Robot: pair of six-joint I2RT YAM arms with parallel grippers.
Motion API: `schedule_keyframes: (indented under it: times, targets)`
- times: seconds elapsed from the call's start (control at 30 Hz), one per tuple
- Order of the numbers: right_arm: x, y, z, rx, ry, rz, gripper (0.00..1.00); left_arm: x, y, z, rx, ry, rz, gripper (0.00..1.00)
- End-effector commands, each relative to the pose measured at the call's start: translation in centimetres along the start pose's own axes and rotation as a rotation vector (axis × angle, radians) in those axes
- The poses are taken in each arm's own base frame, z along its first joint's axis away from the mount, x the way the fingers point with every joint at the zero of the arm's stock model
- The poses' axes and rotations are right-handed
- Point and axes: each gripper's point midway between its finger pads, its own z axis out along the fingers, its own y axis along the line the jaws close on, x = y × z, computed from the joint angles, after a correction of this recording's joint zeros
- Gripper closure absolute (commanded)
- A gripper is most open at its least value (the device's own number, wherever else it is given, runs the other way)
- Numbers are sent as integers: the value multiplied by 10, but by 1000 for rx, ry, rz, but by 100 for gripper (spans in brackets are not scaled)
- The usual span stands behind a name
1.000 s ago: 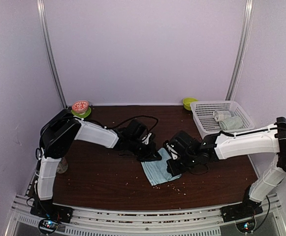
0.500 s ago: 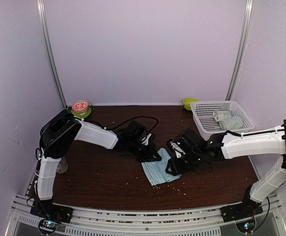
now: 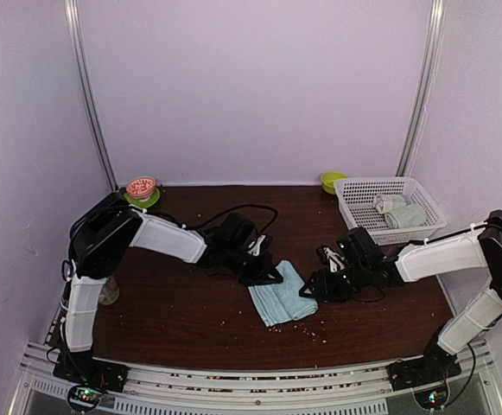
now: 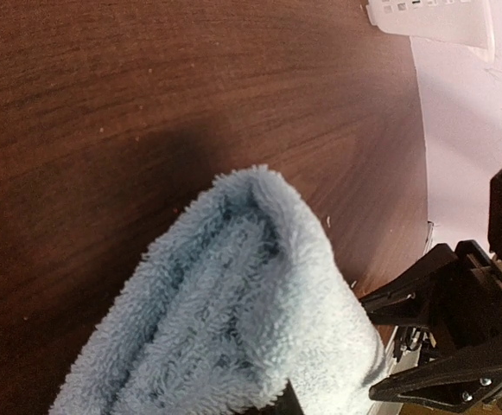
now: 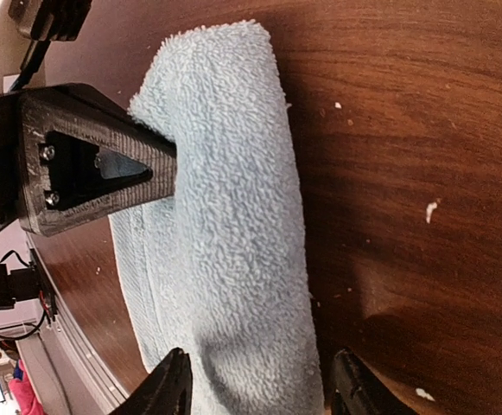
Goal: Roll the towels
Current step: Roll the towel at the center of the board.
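Note:
A light blue towel lies partly rolled at the middle of the brown table. My left gripper is shut on the rolled far-left end of the towel, which shows at the lower middle of the left wrist view. My right gripper is open just right of the towel. In the right wrist view its fingers stand on either side of the near end of the roll without pinching it, and the left gripper shows at the far end. A pale sage-green towel lies rolled in the white basket.
The white basket stands at the back right and also holds a whitish roll. A green bowl sits just left of it. A red cup on a green saucer stands at the back left. Crumbs are scattered near the towel.
My right gripper has opened, let go of the blue towel and pulled back to the right. The left gripper stays shut on the roll in the same place.

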Motion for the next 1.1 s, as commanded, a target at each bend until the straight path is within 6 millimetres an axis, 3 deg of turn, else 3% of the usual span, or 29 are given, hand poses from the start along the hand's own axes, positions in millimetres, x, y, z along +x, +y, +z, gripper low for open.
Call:
schedule_keyframes:
  times: [0.0, 0.17, 0.23, 0.43, 0.53, 0.7, 0.87, 1.07]
  targets:
    - [-11, 22, 6, -156, -12, 27, 45, 29, 53, 1, -155, 72, -84, 100]
    - [-5, 17, 21, -165, 40, 51, 46, 30, 53, -1, -159, 79, -79, 100]
    - [0, 12, 26, -148, 62, 54, 51, 31, 53, -2, -157, 80, -77, 100]
    - [-2, 2, 21, -63, 47, 18, 87, 27, 42, -8, -144, 73, -63, 100]
    - [-6, -3, 15, 23, 34, -26, 96, 24, 30, -18, -136, 67, -43, 98]
    - [-8, -6, 12, 127, 29, -91, 100, 22, 10, -44, -142, 40, 3, 91]
    - [-8, -5, 10, 234, 23, -162, 100, 25, 7, -67, -185, 13, 32, 92]
    - [-10, 3, 8, 323, 3, -225, 100, 28, 21, -60, -209, 10, 17, 95]
